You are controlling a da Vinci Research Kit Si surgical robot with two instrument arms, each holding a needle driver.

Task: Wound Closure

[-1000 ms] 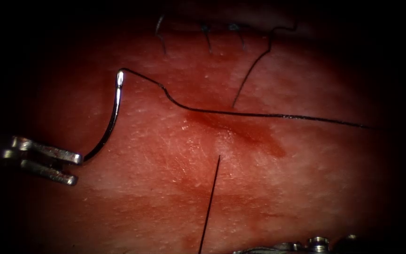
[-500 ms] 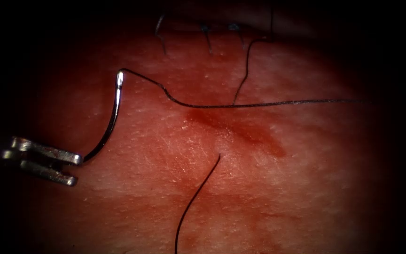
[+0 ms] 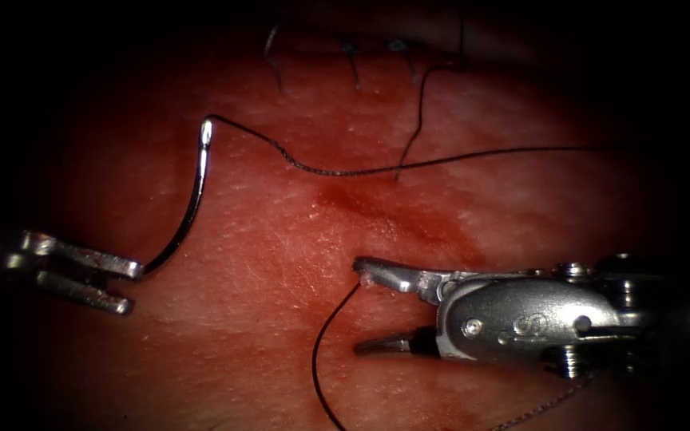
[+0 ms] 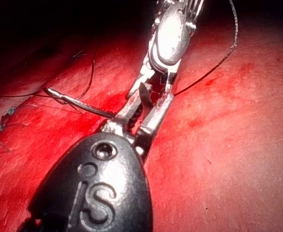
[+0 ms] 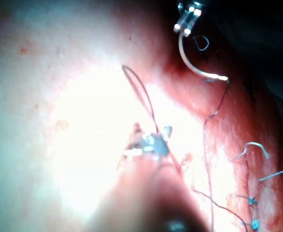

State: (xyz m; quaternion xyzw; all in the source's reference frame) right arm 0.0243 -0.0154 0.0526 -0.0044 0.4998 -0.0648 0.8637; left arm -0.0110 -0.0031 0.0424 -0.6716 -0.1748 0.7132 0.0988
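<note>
The left tool [image 3: 125, 286] is sitting at nine o'clock in the endoscope view, its jaws closed on the pointed end of the curved needle [image 3: 192, 199]. The needle is arching up toward eleven o'clock, lying free above the tissue [image 3: 265, 239] rather than buried in it, with its thread-bearing end uppermost. From that end the thread [image 3: 409, 166] is running across toward three o'clock, passing over a patch of red fluid [image 3: 409, 219].

The right tool [image 3: 365, 311] is reaching in from four o'clock with its jaws spread wide, gripping nothing. Its upper jaw tip is lying just beside the end of a loose strand [image 3: 325, 335] that is curving down toward six o'clock; whether the two are touching cannot be told.

Along twelve o'clock, several cut ends [image 3: 351, 60] of earlier stitches are standing up from the tissue.

In the left wrist view, the housing of the left tool [image 4: 131, 118] is showing embossed characters resembling "IS", and its jaws are clamping the needle [image 4: 78, 101]. The right tool [image 4: 153, 94] is hanging just beyond, jaws apart. In the right wrist view, the needle [image 5: 197, 65] is curving from the left tool [image 5: 186, 24].
</note>
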